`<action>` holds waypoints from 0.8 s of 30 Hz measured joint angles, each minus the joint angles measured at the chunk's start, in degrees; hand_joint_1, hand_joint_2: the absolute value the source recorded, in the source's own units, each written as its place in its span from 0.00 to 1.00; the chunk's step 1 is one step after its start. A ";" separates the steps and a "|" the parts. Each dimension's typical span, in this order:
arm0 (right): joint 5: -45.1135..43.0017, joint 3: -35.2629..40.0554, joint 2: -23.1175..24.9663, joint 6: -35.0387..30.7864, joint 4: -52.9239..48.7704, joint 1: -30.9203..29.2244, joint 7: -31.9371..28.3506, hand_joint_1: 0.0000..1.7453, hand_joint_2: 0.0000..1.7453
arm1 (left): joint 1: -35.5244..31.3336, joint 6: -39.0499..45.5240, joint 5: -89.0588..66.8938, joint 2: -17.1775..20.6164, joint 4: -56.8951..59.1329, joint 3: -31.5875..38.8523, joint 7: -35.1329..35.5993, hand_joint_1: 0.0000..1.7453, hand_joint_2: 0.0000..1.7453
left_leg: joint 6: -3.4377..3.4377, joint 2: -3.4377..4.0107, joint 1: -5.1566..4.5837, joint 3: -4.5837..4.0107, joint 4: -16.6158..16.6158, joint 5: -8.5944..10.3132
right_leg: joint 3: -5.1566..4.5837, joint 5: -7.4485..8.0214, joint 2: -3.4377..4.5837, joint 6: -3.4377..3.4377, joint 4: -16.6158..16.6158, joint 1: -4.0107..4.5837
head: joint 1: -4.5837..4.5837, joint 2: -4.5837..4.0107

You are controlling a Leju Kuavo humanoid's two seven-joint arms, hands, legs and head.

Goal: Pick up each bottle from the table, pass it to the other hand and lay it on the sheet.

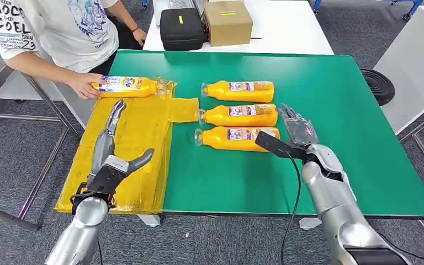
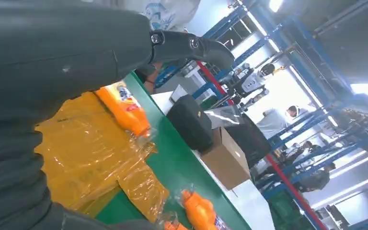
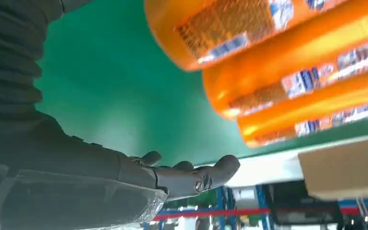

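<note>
Three orange bottles lie side by side on the green table (image 1: 331, 110): a far one (image 1: 238, 90), a middle one (image 1: 239, 115) and a near one (image 1: 236, 138). My right hand (image 1: 295, 131) hovers open at the base ends of the near and middle bottles, its thumb toward the near one, holding nothing. The same bottles (image 3: 287, 72) loom close in the right wrist view. A fourth orange bottle (image 1: 126, 86) lies at the far edge of the yellow sheet (image 1: 127, 160), with a person's hand (image 1: 83, 85) on it. My left hand (image 1: 113, 152) floats open above the sheet.
A person in a white T-shirt (image 1: 55, 27) stands at the far left corner of the table. A black case (image 1: 181, 27) and a cardboard box (image 1: 228, 22) sit on the white table beyond. A black round object (image 1: 378, 85) lies off the right edge.
</note>
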 measured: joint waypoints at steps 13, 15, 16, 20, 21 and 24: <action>0.24 4.17 1.27 2.12 14.05 -7.12 -0.35 0.00 1.00 | 0.05 -0.07 -0.07 -0.81 0.00 0.28 0.46 0.00 1.00 | 0.00 0.01 0.00 0.00 0.00 0.00 | -0.02 0.00 0.01 0.00 0.00 0.01 | 0.00 0.00; 0.24 4.33 1.42 2.14 14.95 -7.58 -0.35 0.00 1.00 | 0.05 -0.07 -0.07 -0.81 0.00 0.28 0.46 0.00 1.00 | 0.00 0.01 0.00 0.00 0.00 0.00 | -0.02 0.00 0.01 0.00 0.00 0.00 | 0.00 0.00; 0.24 4.35 1.46 2.12 15.32 -7.76 -0.35 0.00 1.00 | 0.05 -0.07 -0.07 -0.83 0.00 0.28 0.46 0.00 1.00 | 0.00 0.01 0.00 0.00 0.00 0.00 | -0.02 0.00 0.01 0.00 0.00 0.00 | 0.00 0.00; 0.24 4.37 1.64 2.12 16.30 -8.15 -0.35 0.00 1.00 | 0.05 -0.07 -0.07 -0.83 0.00 0.28 0.46 0.00 1.00 | 0.00 0.01 0.00 0.00 0.00 0.00 | -0.02 0.00 0.01 0.00 0.00 0.00 | 0.00 0.00; 0.22 4.39 1.68 2.14 16.47 -8.21 -0.35 0.00 1.00 | 0.05 -0.07 -0.07 -0.83 0.00 0.30 0.46 0.00 1.00 | 0.00 0.01 0.00 0.00 0.00 0.00 | -0.01 0.00 0.01 0.00 0.00 0.00 | 0.00 0.00; 0.20 4.70 2.01 2.95 17.28 -8.72 -0.41 0.00 1.00 | -0.01 -0.07 -0.07 -0.83 0.07 0.28 0.46 0.00 1.00 | 0.00 0.02 0.00 0.00 0.00 0.00 | -0.01 0.00 0.02 0.00 0.00 0.00 | -0.02 0.00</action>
